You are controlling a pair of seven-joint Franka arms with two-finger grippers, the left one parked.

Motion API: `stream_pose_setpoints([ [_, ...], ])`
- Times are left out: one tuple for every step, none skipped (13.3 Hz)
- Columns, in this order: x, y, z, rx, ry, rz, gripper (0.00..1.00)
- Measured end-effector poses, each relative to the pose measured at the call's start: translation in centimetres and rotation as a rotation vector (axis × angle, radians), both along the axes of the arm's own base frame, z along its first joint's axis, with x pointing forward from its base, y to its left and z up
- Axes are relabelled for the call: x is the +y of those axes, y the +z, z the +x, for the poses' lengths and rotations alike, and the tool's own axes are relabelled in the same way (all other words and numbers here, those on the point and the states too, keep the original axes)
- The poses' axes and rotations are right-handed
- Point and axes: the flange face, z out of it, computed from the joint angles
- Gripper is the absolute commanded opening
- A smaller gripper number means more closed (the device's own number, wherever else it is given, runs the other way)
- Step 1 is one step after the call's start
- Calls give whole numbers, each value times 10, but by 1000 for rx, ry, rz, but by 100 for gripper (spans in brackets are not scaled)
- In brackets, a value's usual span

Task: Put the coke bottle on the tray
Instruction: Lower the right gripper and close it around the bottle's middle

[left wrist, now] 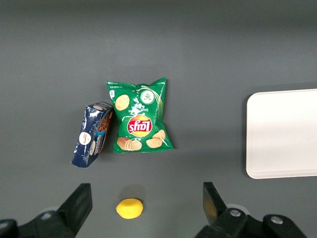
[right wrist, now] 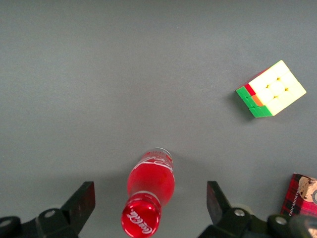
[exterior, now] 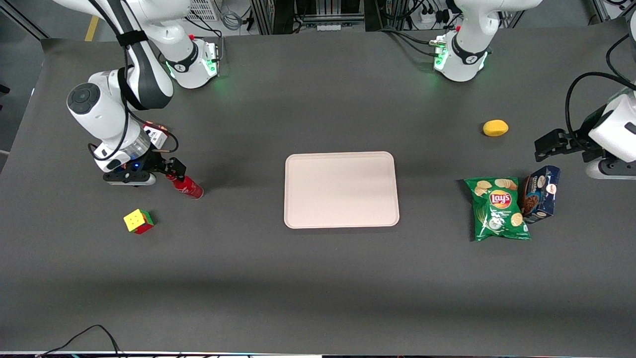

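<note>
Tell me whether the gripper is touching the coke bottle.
Apart. In the right wrist view the gripper is open, and bare table shows between each of its fingers and the coke bottle standing between them.

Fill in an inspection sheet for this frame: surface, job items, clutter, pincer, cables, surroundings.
Surface: dark grey table, no spills seen.
Job items: coke bottle stands on the table toward the working arm's end, cap on; tray lies mid-table with nothing on it.
Clutter: puzzle cube nearer the front camera than the bottle; red cookie box beside the pincer; Lay's chip bag, blue cookie box and yellow lemon-like item toward the parked arm's end.
Pincer: right arm's pincer open, fingers either side of the bottle's top, not closed on it.
Cables: black cable at the table's near edge.
Surroundings: equipment racks and power strips past the arm bases.
</note>
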Motion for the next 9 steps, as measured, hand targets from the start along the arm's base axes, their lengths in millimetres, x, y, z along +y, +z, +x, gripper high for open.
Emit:
stream_pose_setpoints([
  [0,-1,0,2,0,0,100],
  [0,-2,0,3,0,0,100],
  [0,-2,0,5,0,0,100],
  [0,-4,0,7,0,-1,100],
  [0,-5,0,9,0,-1,100],
  [0,-5,0,11,-4,3,92],
  [0,-6,0,13,-8,7,77],
  [1,-6,0,13,-9,9,56],
  [2,-6,0,13,-7,9,43],
])
